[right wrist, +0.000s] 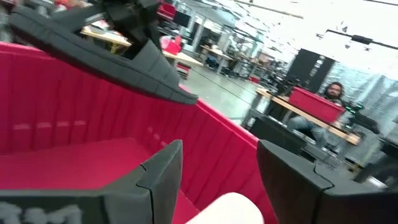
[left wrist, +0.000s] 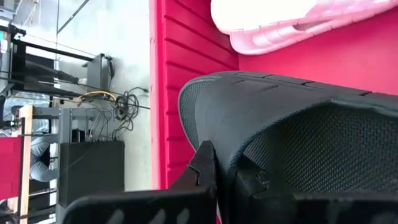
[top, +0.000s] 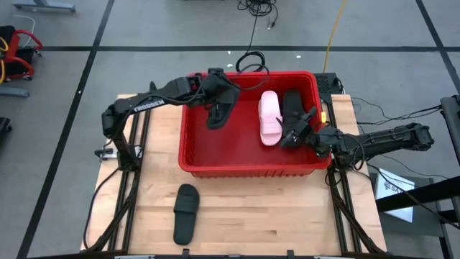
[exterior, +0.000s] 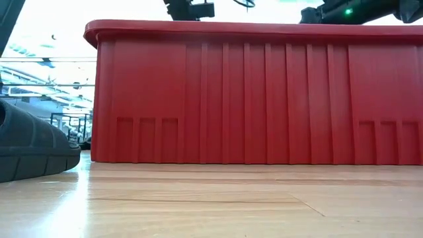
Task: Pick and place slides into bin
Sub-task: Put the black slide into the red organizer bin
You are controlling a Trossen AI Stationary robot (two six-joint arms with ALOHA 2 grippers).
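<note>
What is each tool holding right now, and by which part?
Left tool grips a black slide by its strap, over the bin. Right tool is open, empty.

L arm reaches right and far, bent at the elbow; left gripper clamped tight. R arm stretches left, low; right gripper fingers apart.

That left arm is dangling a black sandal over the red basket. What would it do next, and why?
Probably open the left gripper and drop the black slide. It hangs clamped above the bin's bare floor, clear of the pink slide, so letting go should land it inside.
</note>
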